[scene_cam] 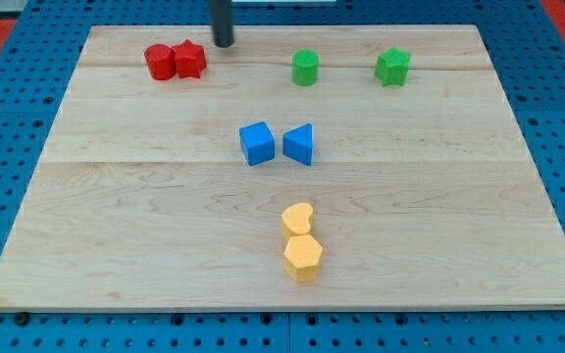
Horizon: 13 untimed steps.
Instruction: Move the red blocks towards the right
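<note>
Two red blocks sit touching at the view's top left: a red cylinder (159, 62) and, to its right, a red star-shaped block (190, 59). My tip (224, 42) stands just to the right of and slightly above the red star block, a small gap apart from it. The rod comes down from the view's top edge.
A green cylinder (305, 68) and a green star block (392, 67) lie at the top right. A blue cube (257, 143) and a blue triangular block (299, 144) sit mid-board. A yellow heart (298, 218) and a yellow hexagon (302, 256) lie lower centre. The wooden board (116, 216) rests on blue pegboard.
</note>
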Each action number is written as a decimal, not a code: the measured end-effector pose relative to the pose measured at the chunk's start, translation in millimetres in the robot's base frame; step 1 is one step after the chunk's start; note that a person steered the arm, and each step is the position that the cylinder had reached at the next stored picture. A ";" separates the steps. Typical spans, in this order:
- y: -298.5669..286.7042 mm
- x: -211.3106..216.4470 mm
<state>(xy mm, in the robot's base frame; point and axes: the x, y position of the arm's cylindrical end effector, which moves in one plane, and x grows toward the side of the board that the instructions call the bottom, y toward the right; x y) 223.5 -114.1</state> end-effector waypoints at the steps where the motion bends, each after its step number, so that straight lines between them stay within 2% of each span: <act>1: -60.5 -0.1; 2: -98.8 2.2; 4: -39.4 7.9; 5: -28.8 9.5; 7: 47.9 17.5; 10: -77.3 13.7; 13: -36.1 40.8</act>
<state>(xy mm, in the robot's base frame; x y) 264.4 -150.1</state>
